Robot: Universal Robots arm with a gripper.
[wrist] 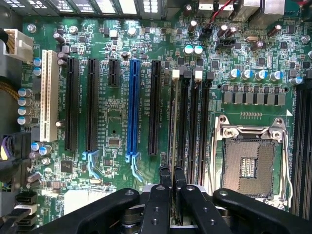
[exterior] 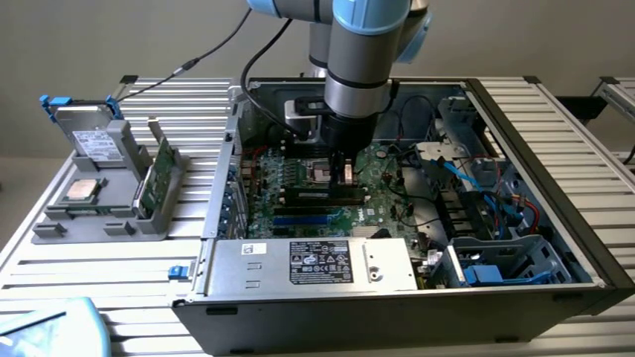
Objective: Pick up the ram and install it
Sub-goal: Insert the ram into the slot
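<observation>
Wrist view: hand pinches ram edge-on over memory slots.

- Open computer case on slatted metal table, exterior view's centre.
- Silver power supply, lower centre.
- Grey holder with processor chip, exterior view's left.
- Blue expansion slot and empty processor socket on motherboard.

Robotics lab bench, slatted aluminium table, opened computer case

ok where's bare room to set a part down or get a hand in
Bare table in front of the grey holder, exterior view's left of the case, and the strip on that view's right. Crowded inside the case: gripper holding the ram at the memory slots, cables.
</observation>
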